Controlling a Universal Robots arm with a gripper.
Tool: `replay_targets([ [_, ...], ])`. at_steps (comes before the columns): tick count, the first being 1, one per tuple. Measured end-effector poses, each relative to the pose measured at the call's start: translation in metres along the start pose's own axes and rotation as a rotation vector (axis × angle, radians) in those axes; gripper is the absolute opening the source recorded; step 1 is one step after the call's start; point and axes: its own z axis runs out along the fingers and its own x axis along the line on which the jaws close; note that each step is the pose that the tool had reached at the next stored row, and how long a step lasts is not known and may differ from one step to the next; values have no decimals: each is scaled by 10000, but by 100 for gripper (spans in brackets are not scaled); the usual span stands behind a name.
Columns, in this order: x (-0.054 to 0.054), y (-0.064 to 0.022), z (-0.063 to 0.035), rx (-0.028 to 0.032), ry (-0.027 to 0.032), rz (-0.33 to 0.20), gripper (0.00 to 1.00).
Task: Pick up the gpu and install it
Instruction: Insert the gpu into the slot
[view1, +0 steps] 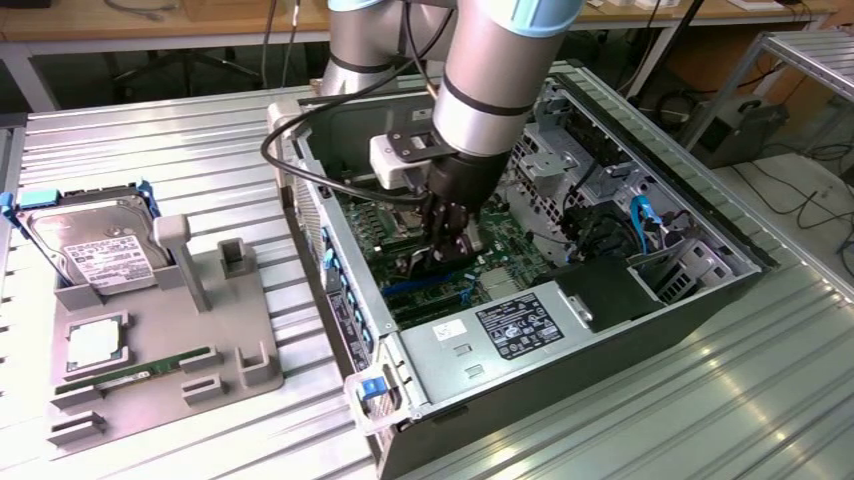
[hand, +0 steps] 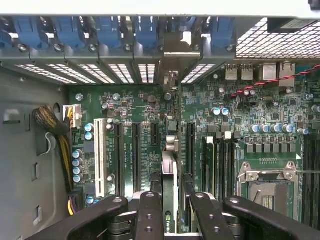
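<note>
Tool pinching gpu edge-on, w/ card upright inside open PC case, low over green motherboard, bracket end toward rear slot openings.

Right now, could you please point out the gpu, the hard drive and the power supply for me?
gpu (hand: 170, 180), wrist view, its top edge between the fingers.
hard drive (view1: 96, 250), exterior view, its white label.
power supply (view1: 514, 328), exterior view, its label sticker.
</note>
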Motion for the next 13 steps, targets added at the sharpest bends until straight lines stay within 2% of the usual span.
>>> replay_targets([
  [5, -2, 4, 28, -3, -5, -16, 26],
  [13, -33, 4, 39, -21, -51, -118, 26],
])
